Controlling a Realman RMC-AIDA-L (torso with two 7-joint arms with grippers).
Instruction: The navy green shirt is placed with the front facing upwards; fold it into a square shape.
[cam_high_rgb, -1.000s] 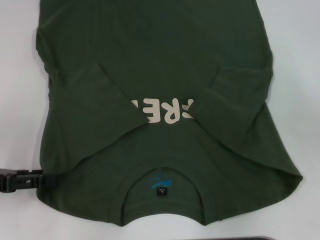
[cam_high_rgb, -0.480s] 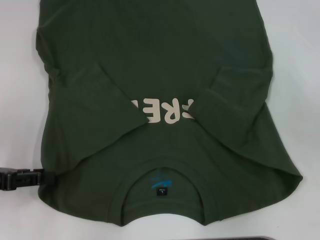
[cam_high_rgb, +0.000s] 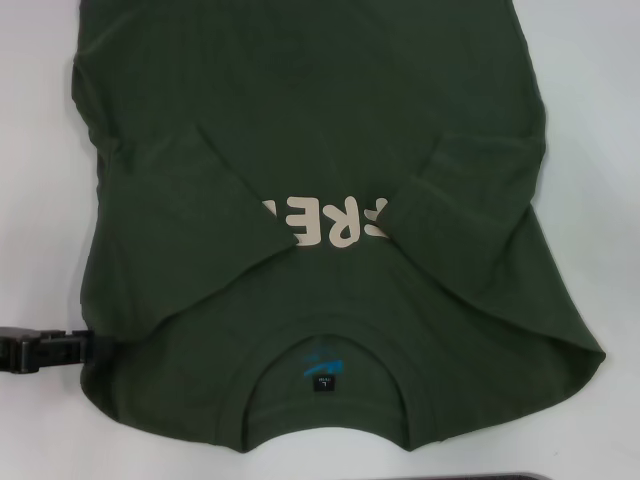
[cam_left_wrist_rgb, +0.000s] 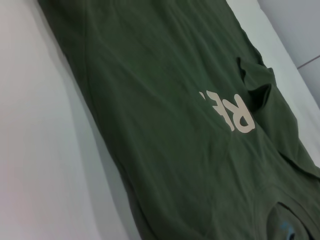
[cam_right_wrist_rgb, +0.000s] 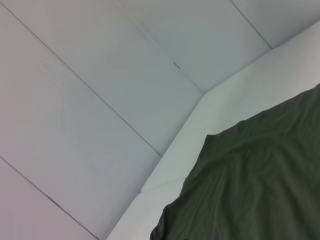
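The left gripper (cam_high_rgb: 85, 347) sits at the shirt (cam_high_rgb: 320, 150) shoulder edge, apparently to pinch it, though I cannot tell its opening.

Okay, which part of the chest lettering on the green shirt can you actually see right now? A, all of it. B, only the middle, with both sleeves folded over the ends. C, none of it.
B: both sleeves of the shirt lie folded inward, covering the ends of the lettering.
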